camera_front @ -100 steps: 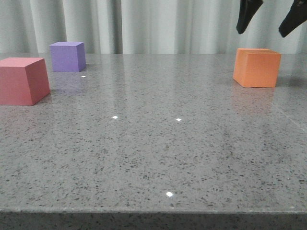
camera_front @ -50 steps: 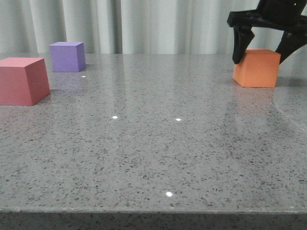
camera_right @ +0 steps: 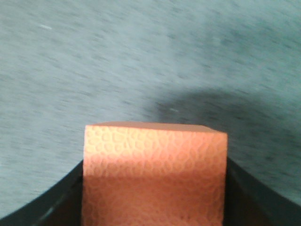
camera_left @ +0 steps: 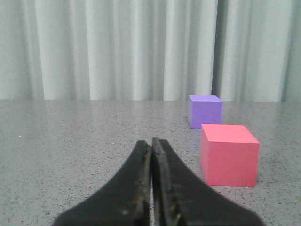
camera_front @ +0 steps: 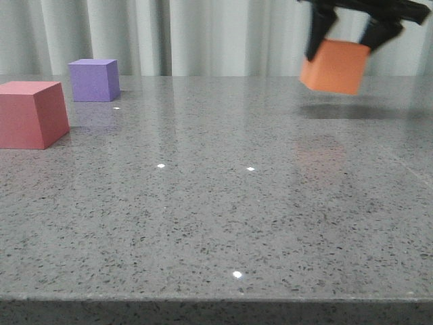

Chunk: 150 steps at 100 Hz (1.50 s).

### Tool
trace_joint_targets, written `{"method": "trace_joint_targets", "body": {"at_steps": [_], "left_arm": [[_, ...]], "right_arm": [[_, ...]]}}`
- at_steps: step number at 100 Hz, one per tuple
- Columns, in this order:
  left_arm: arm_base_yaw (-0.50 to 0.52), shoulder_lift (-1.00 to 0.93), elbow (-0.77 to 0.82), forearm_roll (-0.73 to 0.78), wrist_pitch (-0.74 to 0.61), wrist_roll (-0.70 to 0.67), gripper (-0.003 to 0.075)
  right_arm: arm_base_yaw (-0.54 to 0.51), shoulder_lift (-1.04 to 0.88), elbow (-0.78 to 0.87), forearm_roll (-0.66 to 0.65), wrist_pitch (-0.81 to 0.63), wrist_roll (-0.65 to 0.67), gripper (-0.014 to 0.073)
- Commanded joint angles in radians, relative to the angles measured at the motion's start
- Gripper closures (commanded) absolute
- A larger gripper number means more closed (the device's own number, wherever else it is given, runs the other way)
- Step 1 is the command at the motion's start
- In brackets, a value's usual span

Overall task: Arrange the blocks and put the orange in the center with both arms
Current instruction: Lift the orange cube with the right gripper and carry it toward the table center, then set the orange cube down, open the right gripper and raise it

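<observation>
My right gripper point(camera_front: 346, 39) is shut on the orange cube point(camera_front: 335, 66) and holds it tilted in the air above the table at the far right; its shadow lies on the table below. The right wrist view shows the orange cube point(camera_right: 154, 174) filling the space between the dark fingers point(camera_right: 56, 202). The red-pink cube point(camera_front: 30, 113) sits at the left edge and the purple cube point(camera_front: 94, 80) stands behind it. My left gripper point(camera_left: 151, 146) is shut and empty, low over the table, to the left of the red-pink cube point(camera_left: 229, 155) and purple cube point(camera_left: 205, 110).
The grey speckled table point(camera_front: 216, 217) runs to a front edge near the bottom of the front view. A pale curtain point(camera_front: 203, 34) hangs behind the table.
My right gripper came down around the orange cube, closed on it, and has lifted it off the table and carried it a little to the left. The other cubes have not moved.
</observation>
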Motion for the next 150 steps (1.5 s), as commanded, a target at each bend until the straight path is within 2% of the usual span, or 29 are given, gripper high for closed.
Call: {"method": "trace_joint_targets", "body": {"at_steps": [1, 17, 34, 58, 83, 90, 102, 109, 128, 150], "left_arm": [[0.002, -0.032, 0.043, -0.002, -0.077, -0.009, 0.0739], [0.002, -0.032, 0.043, -0.002, -0.077, -0.009, 0.0739], [0.002, -0.032, 0.043, -0.002, -0.077, -0.009, 0.0739], [0.002, -0.032, 0.043, -0.002, -0.077, -0.009, 0.0739], [0.002, -0.032, 0.043, -0.002, -0.077, -0.009, 0.0739], [0.002, -0.032, 0.043, -0.002, -0.077, -0.009, 0.0739], [0.002, -0.032, 0.043, -0.002, -0.077, -0.009, 0.0739], [0.002, -0.032, 0.043, -0.002, -0.077, -0.009, 0.0739], [0.002, -0.032, 0.043, -0.002, -0.077, -0.009, 0.0739], [0.002, -0.032, 0.043, -0.002, -0.077, -0.009, 0.0739]], "right_arm": [[0.079, -0.038, -0.084, -0.05, -0.024, 0.099, 0.0262], [0.212, 0.05, -0.215, -0.175, 0.011, 0.257, 0.0262], [0.298, 0.184, -0.389, -0.219, 0.078, 0.344, 0.0262], [0.348, 0.32, -0.585, -0.22, 0.135, 0.382, 0.0262], [0.358, 0.349, -0.612, -0.22, 0.151, 0.389, 0.0257], [0.358, 0.349, -0.612, -0.212, 0.151, 0.388, 0.0215], [0.358, 0.349, -0.612, -0.199, 0.151, 0.387, 0.0044], [0.358, 0.348, -0.612, -0.198, 0.151, 0.387, -0.0024], [0.358, 0.327, -0.644, -0.198, 0.162, 0.366, -0.0044], [0.336, 0.234, -0.694, -0.197, 0.196, 0.23, -0.0044]]}}
